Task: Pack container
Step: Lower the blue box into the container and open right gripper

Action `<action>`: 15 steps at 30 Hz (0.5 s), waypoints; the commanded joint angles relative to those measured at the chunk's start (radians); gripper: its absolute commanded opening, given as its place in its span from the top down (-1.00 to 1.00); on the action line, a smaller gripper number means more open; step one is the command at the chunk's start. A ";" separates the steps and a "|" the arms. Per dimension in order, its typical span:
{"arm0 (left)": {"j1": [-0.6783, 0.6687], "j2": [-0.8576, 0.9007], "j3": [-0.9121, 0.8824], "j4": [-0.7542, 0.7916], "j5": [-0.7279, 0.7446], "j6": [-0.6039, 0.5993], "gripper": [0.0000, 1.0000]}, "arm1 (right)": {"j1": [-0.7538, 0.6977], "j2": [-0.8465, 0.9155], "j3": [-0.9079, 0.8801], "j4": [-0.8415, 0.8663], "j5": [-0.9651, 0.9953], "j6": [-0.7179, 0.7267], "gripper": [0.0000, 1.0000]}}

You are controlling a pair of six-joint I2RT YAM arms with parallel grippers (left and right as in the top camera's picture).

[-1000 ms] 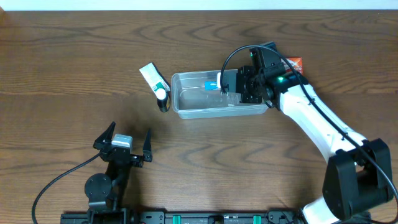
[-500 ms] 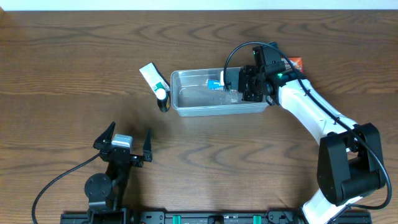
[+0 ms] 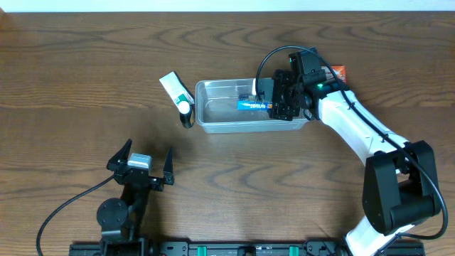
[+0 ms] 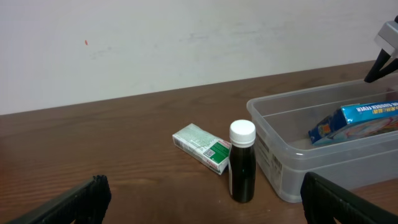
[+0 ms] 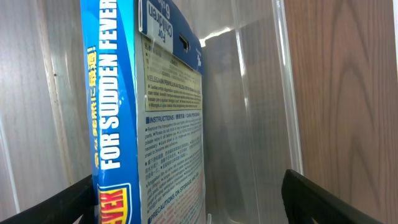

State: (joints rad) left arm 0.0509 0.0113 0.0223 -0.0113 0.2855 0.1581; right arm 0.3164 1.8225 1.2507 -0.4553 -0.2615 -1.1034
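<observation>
Blue box [image 3: 254, 105] lies in the container [image 3: 219, 119]; right gripper [image 3: 274, 100] gapes at its 3 o'clock end, left gripper [image 3: 146, 154] likewise agape.

Wooden table [image 3: 85, 64] carries container [image 3: 234, 129], bottle [image 3: 186, 114], green-white box [image 3: 173, 87], orange box [image 3: 337, 72].

We see the container [image 4: 281, 163] of clear, glossy plastic on a smooth wood-grain surface [image 3: 85, 71], a glossy blue printed-card box [image 4: 354, 121] inside it, and beside it a shiny dark bottle [image 4: 242, 171] with a white plastic cap [image 4: 242, 132].
</observation>
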 commanded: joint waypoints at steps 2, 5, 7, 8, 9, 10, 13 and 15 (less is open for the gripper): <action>0.005 -0.001 -0.018 -0.033 0.013 0.006 -0.96 | -0.001 -0.072 0.023 -0.002 -0.009 0.057 -0.68; 0.005 -0.001 -0.018 -0.033 0.013 0.006 -0.96 | 0.002 -0.128 0.023 -0.008 -0.014 0.080 -0.68; 0.005 -0.001 -0.018 -0.033 0.013 0.006 -0.96 | 0.006 -0.167 0.023 -0.008 -0.013 0.107 -0.68; 0.005 -0.001 -0.018 -0.033 0.013 0.006 -0.96 | 0.008 -0.182 0.023 -0.008 -0.013 0.117 -0.68; 0.005 -0.001 -0.018 -0.033 0.013 0.006 -0.96 | 0.008 -0.199 0.023 -0.008 -0.010 0.124 -0.68; 0.005 -0.001 -0.018 -0.033 0.013 0.006 -0.96 | 0.008 -0.210 0.023 -0.009 -0.004 0.124 -0.65; 0.005 -0.001 -0.018 -0.033 0.013 0.006 -0.96 | 0.008 -0.230 0.023 -0.012 0.007 0.147 -0.62; 0.005 -0.001 -0.018 -0.033 0.013 0.006 -0.96 | 0.009 -0.230 0.023 -0.021 0.007 0.195 -0.62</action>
State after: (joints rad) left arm 0.0509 0.0113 0.0223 -0.0113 0.2855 0.1577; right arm 0.3172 1.5951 1.2606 -0.4648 -0.2584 -0.9859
